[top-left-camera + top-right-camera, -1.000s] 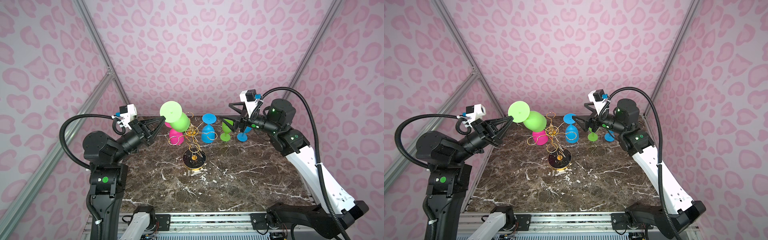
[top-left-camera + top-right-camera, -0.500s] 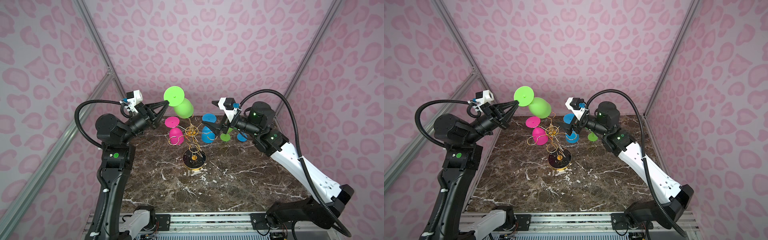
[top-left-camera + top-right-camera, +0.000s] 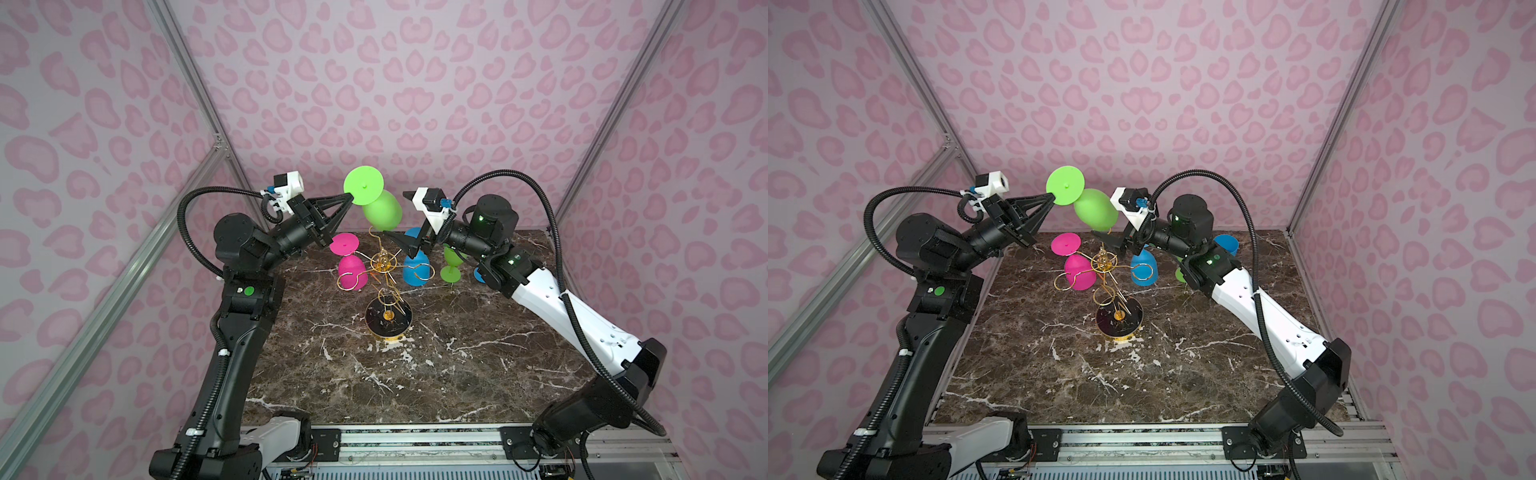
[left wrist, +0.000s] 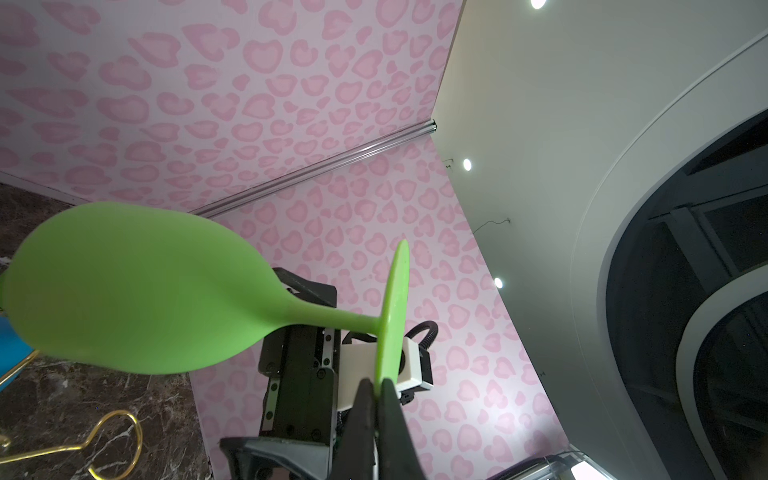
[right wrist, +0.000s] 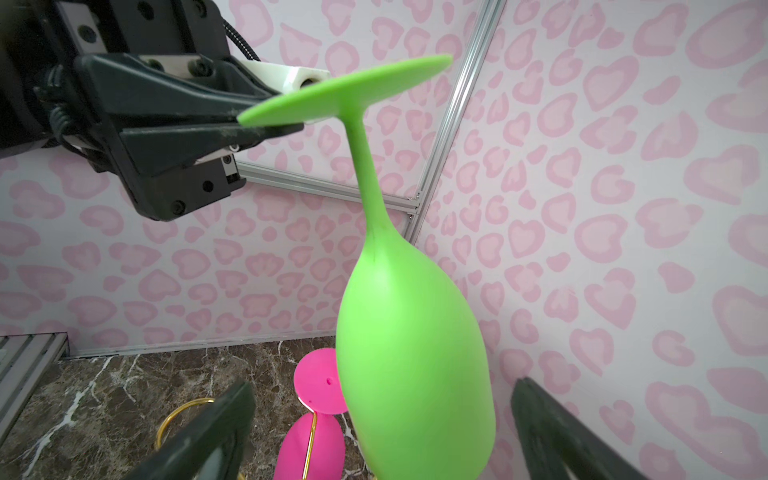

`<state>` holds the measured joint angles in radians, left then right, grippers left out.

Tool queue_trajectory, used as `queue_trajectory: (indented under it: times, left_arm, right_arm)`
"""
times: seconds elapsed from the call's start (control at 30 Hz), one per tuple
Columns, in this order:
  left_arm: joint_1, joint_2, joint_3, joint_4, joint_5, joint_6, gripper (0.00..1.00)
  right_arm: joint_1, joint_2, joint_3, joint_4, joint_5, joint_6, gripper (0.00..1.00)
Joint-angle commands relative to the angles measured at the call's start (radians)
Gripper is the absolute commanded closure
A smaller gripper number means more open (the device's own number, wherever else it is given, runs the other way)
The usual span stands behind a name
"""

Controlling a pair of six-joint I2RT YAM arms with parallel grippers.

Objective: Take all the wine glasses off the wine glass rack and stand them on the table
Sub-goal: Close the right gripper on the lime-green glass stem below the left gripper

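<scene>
Top views, left gripper: my left gripper (image 3: 351, 198) is clamped on the foot disc of the green wine glass (image 3: 382, 212). The glass hangs in the air over the back edge of the bench (image 3: 415, 374), bowl slanting down.
Top views, rack: the wine glass rack (image 3: 1104, 262) stands mid-bench toward the back, clear of the green glass. A pink wine glass (image 3: 1077, 272) and a blue wine glass (image 3: 1142, 270) hang upside down on its arms.
Top views, right gripper: my right gripper (image 3: 409, 245) is just beside the green bowl, above the rack's hub, jaws spread.
Left wrist, grip: my fingertips (image 4: 365, 399) pinch the foot's rim edge-on; a gold loop (image 4: 112, 432) shows against the marble.
Right wrist, jaws: wide, one finger on either side of the green bowl, both apart from it.
</scene>
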<state>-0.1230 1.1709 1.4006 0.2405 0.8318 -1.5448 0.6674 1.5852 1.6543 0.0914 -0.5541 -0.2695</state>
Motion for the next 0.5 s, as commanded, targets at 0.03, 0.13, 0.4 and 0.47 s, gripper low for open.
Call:
queue_trajectory:
  times: [0.03, 0.13, 0.4, 0.47]
  left_arm:
    - [-0.003, 0.002, 0.012, 0.074, 0.009, -0.016, 0.96]
    - [-0.004, -0.006, 0.011, 0.071, 0.01, -0.017, 0.96]
    - [-0.004, -0.004, 0.006, 0.079, 0.011, -0.023, 0.96]
    - [-0.004, -0.002, 0.005, 0.08, 0.01, -0.024, 0.96]
  right_arm:
    - [0.0, 0.054, 0.05, 0.071, 0.001, 0.023, 0.02]
    - [0.0, 0.107, 0.094, 0.086, -0.011, 0.045, 0.02]
    - [0.009, 0.193, 0.167, 0.097, -0.021, 0.084, 0.02]
    - [0.012, 0.193, 0.164, 0.097, -0.019, 0.082, 0.04]
